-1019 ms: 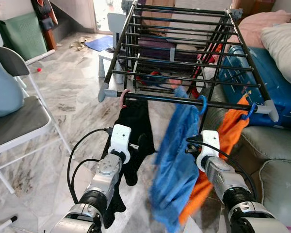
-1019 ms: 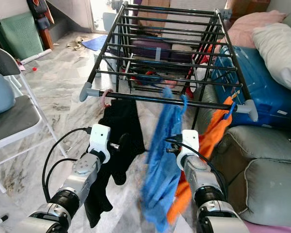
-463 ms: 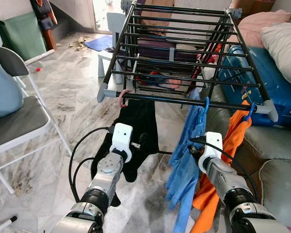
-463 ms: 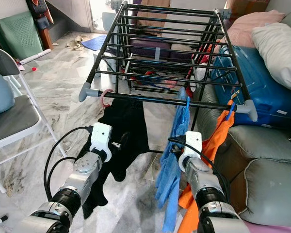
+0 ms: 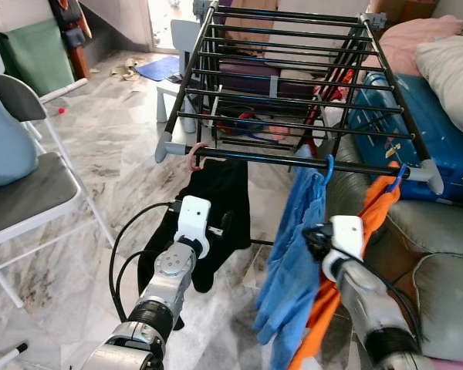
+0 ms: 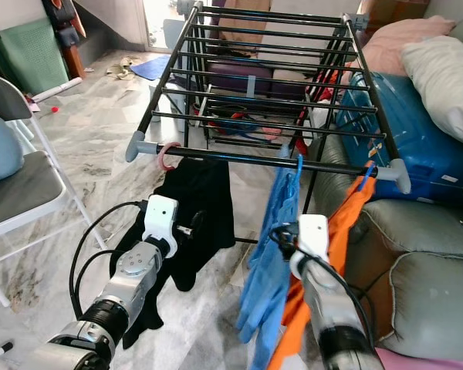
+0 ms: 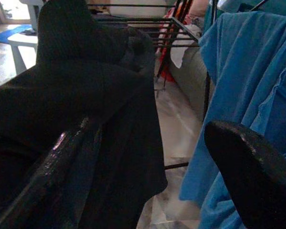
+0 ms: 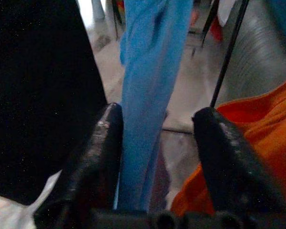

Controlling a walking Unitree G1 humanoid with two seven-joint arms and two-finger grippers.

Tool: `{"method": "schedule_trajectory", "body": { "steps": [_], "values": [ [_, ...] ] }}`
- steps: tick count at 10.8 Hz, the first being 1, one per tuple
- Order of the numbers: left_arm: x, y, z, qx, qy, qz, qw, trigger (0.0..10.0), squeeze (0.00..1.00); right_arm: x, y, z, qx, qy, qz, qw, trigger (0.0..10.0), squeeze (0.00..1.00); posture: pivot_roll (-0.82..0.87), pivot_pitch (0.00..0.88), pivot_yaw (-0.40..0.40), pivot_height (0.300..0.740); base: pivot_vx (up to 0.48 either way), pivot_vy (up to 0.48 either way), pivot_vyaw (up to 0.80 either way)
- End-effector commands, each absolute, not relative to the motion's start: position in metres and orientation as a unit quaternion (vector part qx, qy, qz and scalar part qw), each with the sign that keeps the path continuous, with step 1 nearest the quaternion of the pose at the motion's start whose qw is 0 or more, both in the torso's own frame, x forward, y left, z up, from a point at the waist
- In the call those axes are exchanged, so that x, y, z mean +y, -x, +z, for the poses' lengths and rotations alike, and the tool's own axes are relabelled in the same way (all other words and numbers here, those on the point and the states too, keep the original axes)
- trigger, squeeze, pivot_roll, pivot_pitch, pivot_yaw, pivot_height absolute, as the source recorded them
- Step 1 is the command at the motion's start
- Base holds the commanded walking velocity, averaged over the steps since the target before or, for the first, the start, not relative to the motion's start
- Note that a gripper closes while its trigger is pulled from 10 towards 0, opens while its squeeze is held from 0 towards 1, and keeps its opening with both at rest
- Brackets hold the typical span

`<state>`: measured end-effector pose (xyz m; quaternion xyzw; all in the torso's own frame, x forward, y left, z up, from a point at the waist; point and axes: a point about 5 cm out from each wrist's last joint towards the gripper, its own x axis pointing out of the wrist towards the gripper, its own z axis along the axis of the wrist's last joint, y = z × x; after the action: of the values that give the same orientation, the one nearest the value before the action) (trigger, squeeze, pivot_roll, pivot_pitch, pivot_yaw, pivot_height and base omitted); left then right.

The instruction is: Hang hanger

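Note:
A black drying rack (image 5: 293, 77) stands before me. On its front bar (image 5: 262, 158) hang three hangers. A pink hook (image 5: 194, 156) carries a black garment (image 5: 220, 193). A blue hook (image 5: 324, 166) carries a blue garment (image 5: 293, 262). Another blue hook (image 5: 397, 177) carries an orange garment (image 5: 374, 216). My left gripper (image 5: 222, 225) is open, right up against the black garment (image 7: 86, 76). My right gripper (image 5: 312, 237) is open below the bar, between the blue and orange garments. The blue cloth (image 8: 148, 86) hangs just past its fingers (image 8: 100, 152).
A white folding chair (image 5: 31, 185) stands at the left on the marble floor (image 5: 116, 146). A blue suitcase (image 5: 405, 116), a grey sofa (image 5: 440, 223) and pillows (image 5: 451, 69) crowd the right side. Clothes and a stool lie under the rack.
The blue garment, spread wide to the left a second ago, has swung back and hangs narrower from its hook. My right arm has moved only a little. The left arm barely moved.

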<state>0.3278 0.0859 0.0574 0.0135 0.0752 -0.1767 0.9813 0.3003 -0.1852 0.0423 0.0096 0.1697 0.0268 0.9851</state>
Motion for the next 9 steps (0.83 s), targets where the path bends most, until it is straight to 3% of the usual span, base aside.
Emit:
{"method": "schedule_trajectory", "body": {
  "steps": [1,9],
  "values": [
    [0.085,-0.326,0.055,0.08,-0.011,-0.177,0.981,10.0,0.0,-0.184,-0.298,0.051,0.141,0.011,0.028,0.99,10.0,1.0,0.06,0.0,-0.076,0.74,0.0,0.0,0.0],
    [0.088,-0.325,0.052,0.09,-0.02,-0.165,0.982,10.0,0.0,-0.174,-0.233,0.056,0.102,-0.001,0.014,0.995,10.0,1.0,0.05,0.0,-0.07,0.74,0.0,0.0,0.0]
  ]
}}
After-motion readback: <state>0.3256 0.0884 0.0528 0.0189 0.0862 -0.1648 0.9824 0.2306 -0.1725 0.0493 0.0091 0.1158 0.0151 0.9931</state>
